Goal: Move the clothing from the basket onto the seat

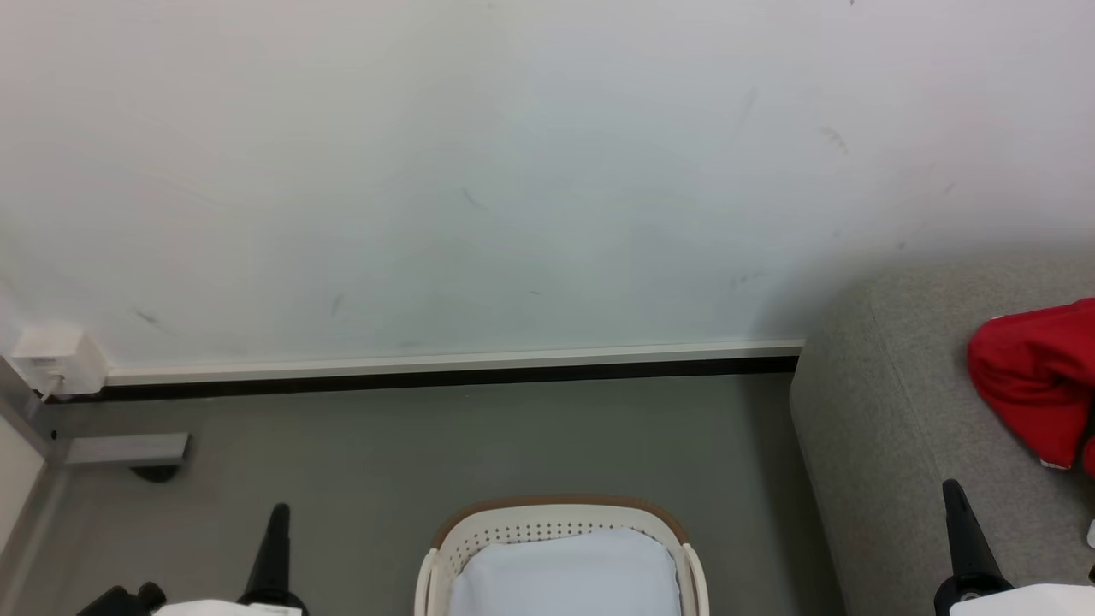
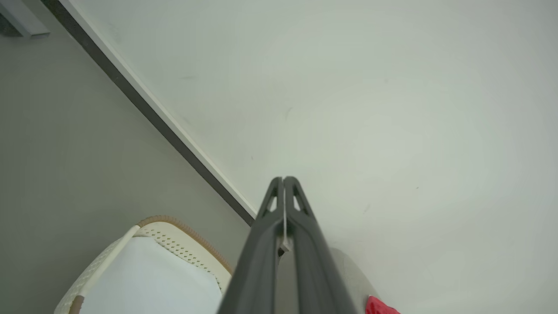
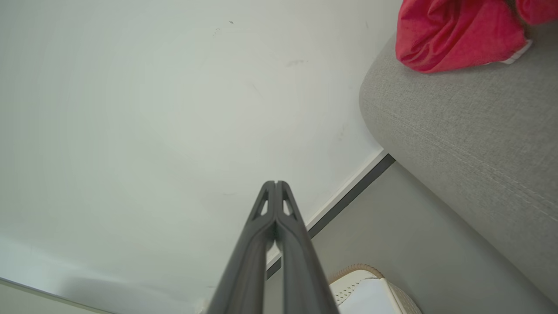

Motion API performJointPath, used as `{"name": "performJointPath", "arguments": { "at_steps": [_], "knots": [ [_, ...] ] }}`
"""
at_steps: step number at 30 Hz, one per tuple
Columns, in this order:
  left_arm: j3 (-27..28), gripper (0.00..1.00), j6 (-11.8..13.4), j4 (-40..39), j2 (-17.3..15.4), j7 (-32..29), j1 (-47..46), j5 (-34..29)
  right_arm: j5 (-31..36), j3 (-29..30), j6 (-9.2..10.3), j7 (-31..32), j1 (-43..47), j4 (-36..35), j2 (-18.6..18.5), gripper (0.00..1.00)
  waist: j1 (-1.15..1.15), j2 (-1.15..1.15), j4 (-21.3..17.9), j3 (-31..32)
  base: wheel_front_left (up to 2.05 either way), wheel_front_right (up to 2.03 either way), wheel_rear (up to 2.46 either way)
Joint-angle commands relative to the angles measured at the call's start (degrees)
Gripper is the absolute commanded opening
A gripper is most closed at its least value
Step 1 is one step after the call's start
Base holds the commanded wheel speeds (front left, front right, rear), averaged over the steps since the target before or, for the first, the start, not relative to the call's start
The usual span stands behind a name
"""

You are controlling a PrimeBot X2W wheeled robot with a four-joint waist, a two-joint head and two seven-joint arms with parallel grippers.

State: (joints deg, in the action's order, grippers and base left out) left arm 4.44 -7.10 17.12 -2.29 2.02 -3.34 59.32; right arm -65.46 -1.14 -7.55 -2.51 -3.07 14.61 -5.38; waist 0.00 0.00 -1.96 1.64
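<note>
The cream basket [image 1: 556, 524] with its brown rim stands on the floor at the bottom middle, holding a pale bluish-white pad [image 1: 565, 573]; no red garment shows inside it. Bright red clothing [image 1: 1039, 376] lies on the grey sofa seat [image 1: 890, 445] at the right, with a small white edge at its lower side. The same red clothing [image 3: 453, 32] rests on the seat [image 3: 471, 126] in the right wrist view. My left gripper [image 1: 278, 513] is shut, left of the basket, and empty. My right gripper [image 1: 954, 492] is shut over the seat's front part, below the clothing and apart from it.
A white wall [image 1: 513, 171] with a dark skirting strip [image 1: 428, 376] runs behind the basket. A white socket box [image 1: 58, 359] and a grey bracket [image 1: 128, 449] sit at the far left. Grey floor [image 1: 428, 445] lies between basket and wall.
</note>
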Motion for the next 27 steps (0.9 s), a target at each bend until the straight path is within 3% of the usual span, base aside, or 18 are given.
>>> {"name": "performJointPath", "arguments": {
  "at_steps": [1,27],
  "knots": [
    [0.21,0.0,-0.29,-0.82,-0.51,-0.3,-1.28,1.75,-1.41,0.57,0.05,0.28,-1.21,-0.77,-0.01,0.0,0.0,0.0,0.03,-0.02,0.0,0.0,0.0],
    [1.18,0.0,-0.45,-1.97,-0.65,-4.13,-2.22,16.3,-13.28,3.75,0.07,4.19,-2.19,-0.8,0.94,0.0,0.0,0.0,0.78,-0.72,0.0,0.0,0.0]
  ]
}}
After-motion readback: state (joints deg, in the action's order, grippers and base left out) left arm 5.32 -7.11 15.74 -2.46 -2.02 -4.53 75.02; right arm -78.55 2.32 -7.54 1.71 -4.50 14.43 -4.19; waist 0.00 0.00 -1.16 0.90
